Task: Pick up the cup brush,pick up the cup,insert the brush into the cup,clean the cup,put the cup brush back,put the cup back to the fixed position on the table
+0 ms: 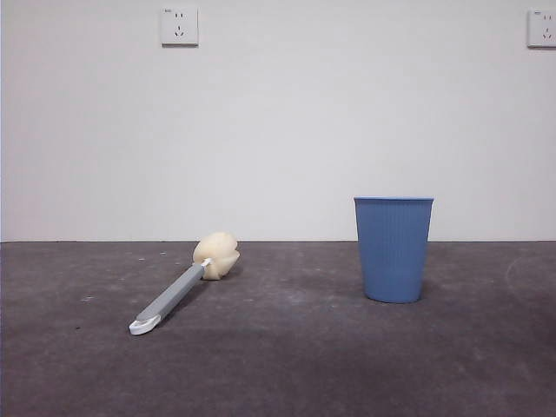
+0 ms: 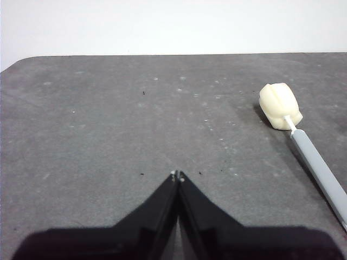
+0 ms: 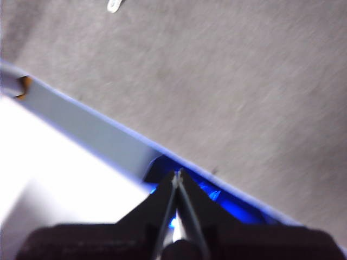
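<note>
The cup brush [image 1: 181, 291] lies flat on the table [image 1: 287, 365] at the left, its cream sponge head [image 1: 217, 254] pointing away and its white loop [image 1: 145, 326] nearest. The blue ribbed cup [image 1: 393, 249] stands upright at the right, apart from the brush. Neither gripper shows in the front view. My left gripper [image 2: 177, 175] is shut and empty above bare table, with the brush [image 2: 320, 169] and its sponge head [image 2: 279, 105] off to one side. My right gripper [image 3: 177, 173] is shut and empty over the table's edge; that view is blurred.
The white wall [image 1: 278, 130] with two sockets stands behind the table. In the right wrist view the table's pale edge [image 3: 92, 127] runs slantwise, with a blurred blue patch [image 3: 217, 196] by the jaws that I cannot identify.
</note>
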